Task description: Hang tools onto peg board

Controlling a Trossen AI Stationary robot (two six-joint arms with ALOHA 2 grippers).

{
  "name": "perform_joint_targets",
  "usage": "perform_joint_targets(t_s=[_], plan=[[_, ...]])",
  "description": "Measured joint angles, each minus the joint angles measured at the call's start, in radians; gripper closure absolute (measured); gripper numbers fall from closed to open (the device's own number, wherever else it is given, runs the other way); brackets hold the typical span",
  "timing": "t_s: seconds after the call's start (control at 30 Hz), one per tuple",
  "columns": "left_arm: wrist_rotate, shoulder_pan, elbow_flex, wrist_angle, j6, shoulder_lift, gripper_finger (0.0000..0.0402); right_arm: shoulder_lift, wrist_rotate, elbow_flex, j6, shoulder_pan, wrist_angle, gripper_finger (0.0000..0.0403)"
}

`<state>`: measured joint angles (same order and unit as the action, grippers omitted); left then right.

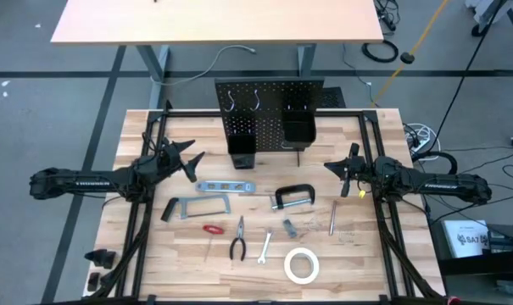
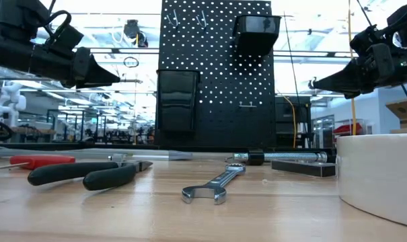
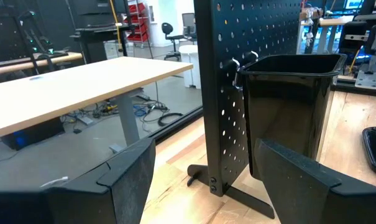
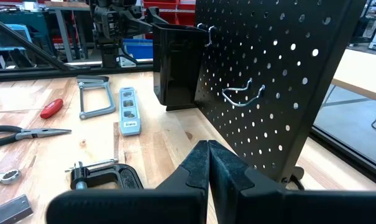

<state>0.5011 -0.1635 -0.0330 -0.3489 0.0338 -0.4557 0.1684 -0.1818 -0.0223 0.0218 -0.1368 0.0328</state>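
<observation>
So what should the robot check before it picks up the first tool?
1. Left gripper open and empty: ok.
2. Right gripper open for grabbing: not ok, shut.
3. Silver hooks on the black upright perforated peg board free: ok.
4. Grey hacksaw, silver level, black C-clamp lying apart on the wooden table: ok.
5. Any tools hung: not ok, none yet.

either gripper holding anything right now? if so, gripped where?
Nothing held. Left gripper is open and empty above the table; right gripper is shut on nothing. The tools, such as the hacksaw and C-clamp, lie untouched.
</observation>
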Motion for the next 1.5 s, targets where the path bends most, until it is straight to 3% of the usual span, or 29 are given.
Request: perform_joint_targets(t_s=[0.7,0.9,1.1,1.5], plan=[[0.0,0.0,0.0,0.0,-0.002,0.0,0.0123,0.0,0.0,0.0,0.0,0.0,0.009,0.0403],[-0.144,0.0,0.0,-0.015,-0.375,0.0,0.0123,0.001,0.001,0.0,0.252,0.0,0.048,0.0403],[-0.154,0.0,0.0,-0.032,-0.521,0.0,0.0123,0.0,-0.003,0.0,0.265,0.0,0.09,0.0403],[-0.249,0.001,0.0,0.002,-0.551,-0.002,0.0123,0.0,0.0,0.0,0.269,0.0,0.085,0.0403]])
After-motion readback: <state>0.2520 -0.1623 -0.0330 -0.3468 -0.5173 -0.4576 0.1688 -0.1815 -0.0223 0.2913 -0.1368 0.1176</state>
